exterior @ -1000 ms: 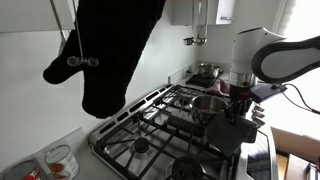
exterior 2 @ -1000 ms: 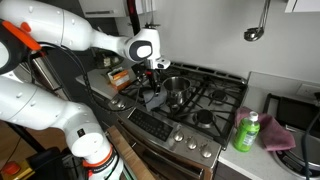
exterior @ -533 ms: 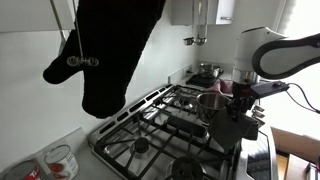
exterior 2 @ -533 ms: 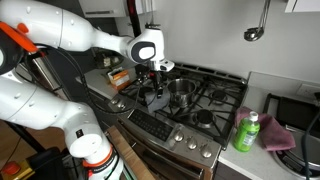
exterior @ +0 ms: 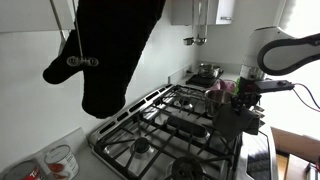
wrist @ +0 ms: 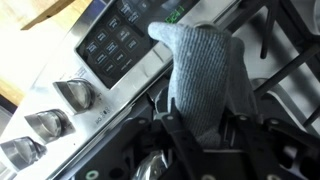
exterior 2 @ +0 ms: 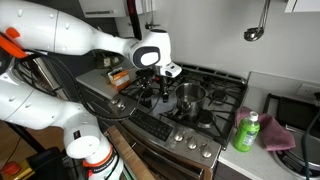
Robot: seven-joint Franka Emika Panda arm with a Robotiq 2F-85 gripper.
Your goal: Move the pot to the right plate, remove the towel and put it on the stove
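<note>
Two steel vessels show in an exterior view: the pot (exterior: 214, 93) at the arm's tip above the gas stove (exterior: 150, 120), and a second pot (exterior: 207, 70) well behind it at the back. One gripper (exterior 2: 166, 80) reaches down at the pot's side, its fingers drawn in narrow and clamped on a grey towel. The pot is over the front-middle grates, and whether it rests on them or is lifted just clear cannot be told. The grey towel (wrist: 200, 80) is held in the gripper's fingers in the wrist view, beside one control panel (wrist: 115, 45) and three knobs (wrist: 75, 95). One green bottle (exterior 2: 247, 132) stands on the counter beside the stove. One black oven mitt (exterior: 115, 50) hangs close to the camera, and two ladles hang on the wall.
</note>
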